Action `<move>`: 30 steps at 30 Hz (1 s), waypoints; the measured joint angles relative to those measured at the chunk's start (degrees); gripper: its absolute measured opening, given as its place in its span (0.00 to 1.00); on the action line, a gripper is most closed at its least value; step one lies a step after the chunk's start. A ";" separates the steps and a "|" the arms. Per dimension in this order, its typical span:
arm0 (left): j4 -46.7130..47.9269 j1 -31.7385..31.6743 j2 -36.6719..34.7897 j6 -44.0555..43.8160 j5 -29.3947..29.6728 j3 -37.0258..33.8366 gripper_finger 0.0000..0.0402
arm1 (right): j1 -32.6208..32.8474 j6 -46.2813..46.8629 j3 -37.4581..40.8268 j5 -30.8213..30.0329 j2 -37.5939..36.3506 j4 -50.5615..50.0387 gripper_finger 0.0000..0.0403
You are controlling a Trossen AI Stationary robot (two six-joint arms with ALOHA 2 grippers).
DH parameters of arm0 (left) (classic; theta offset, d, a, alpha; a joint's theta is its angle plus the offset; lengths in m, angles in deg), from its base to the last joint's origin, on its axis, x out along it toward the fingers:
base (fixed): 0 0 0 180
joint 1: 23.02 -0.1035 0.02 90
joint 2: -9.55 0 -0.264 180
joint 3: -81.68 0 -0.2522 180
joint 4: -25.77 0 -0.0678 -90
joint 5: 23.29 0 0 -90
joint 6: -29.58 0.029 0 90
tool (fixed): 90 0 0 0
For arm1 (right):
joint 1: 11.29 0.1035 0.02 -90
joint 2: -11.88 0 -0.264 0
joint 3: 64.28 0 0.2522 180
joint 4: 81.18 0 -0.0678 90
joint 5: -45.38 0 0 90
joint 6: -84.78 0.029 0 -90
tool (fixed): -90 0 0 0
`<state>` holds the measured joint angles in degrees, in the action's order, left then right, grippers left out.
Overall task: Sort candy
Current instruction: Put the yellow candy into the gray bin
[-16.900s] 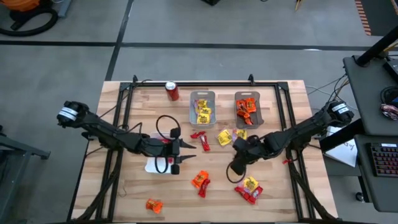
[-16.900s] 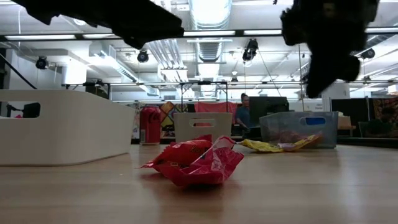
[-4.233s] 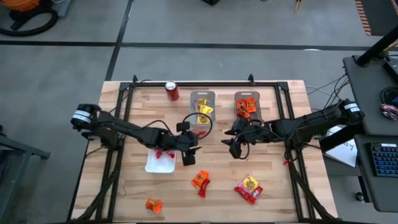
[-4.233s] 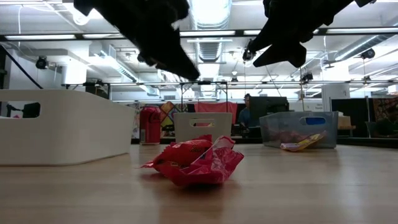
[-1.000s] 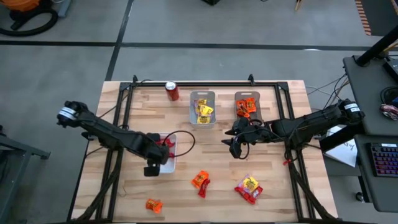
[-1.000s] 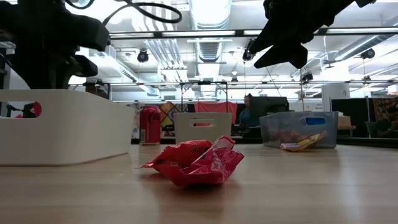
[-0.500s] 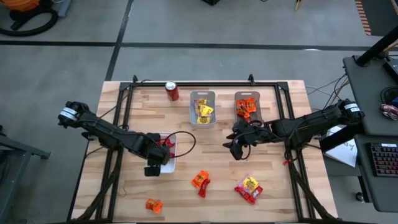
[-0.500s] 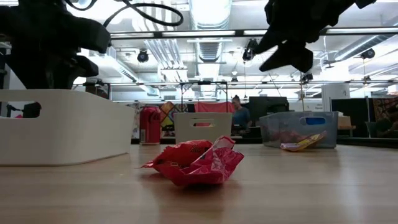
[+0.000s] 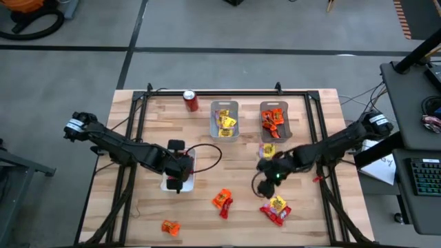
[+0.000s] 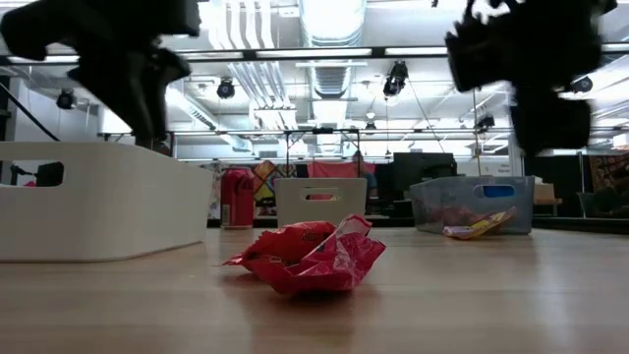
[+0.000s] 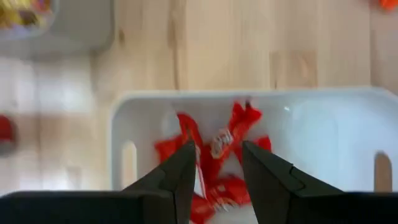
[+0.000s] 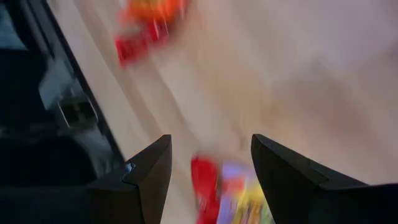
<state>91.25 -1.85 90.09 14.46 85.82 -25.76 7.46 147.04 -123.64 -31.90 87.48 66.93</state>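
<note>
Candy in crinkly red wrappers (image 11: 214,163) lies directly beneath my left gripper (image 11: 216,163), heaped inside the white rectangular plastic tray (image 9: 167,183). I see the left fingers (image 11: 180,174) partly parted with the red packets showing in the gap between them; nothing is pinched, and I cannot tell whether the tips touch the heap.

My right gripper (image 12: 211,163) hangs over bare wood with its fingers half open and empty. Just ahead of it on the table lies a yellow-and-red packet cluster (image 9: 276,208). A yellow packet (image 9: 268,149) sits behind that gripper, toward the two grey trays. The grey tray with yellow candy (image 9: 224,120) and the grey tray with orange candy (image 9: 274,120) stand side by side, apart, far beyond both grippers.

Between my two grippers lies an orange-and-red packet pair (image 9: 222,200) on open wood, with clear board around it. A lone orange packet (image 9: 170,226) rests near the front edge of the wooden table (image 9: 310,124), outboard of my left gripper. The left gripper is above the white tray, not down between its walls; the right gripper has free board all around. A red soda can (image 9: 191,100) stands near the far edge.
</note>
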 joint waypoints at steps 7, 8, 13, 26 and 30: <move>-5.18 0.00 -0.02 7.03 1.54 1.51 0.28 | 6.54 10.11 -8.10 5.89 8.02 -16.91 0.52; -5.97 0.00 -0.02 7.90 1.57 1.51 0.28 | 7.41 10.83 -10.31 5.93 9.22 -21.57 0.52; -7.43 0.00 -0.02 8.90 1.58 1.51 0.28 | 12.77 10.44 -20.07 5.73 15.17 -39.29 0.52; -9.60 0.00 -0.02 8.90 1.58 1.51 0.28 | 16.90 9.90 -20.76 -0.53 20.19 -37.69 0.52; -9.80 0.00 -0.02 8.90 1.58 1.51 0.28 | 16.84 9.81 -18.58 -3.85 20.20 -35.62 0.52</move>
<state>81.45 -1.85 90.06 23.36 87.40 -24.25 24.31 156.86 -142.22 -35.75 107.68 31.30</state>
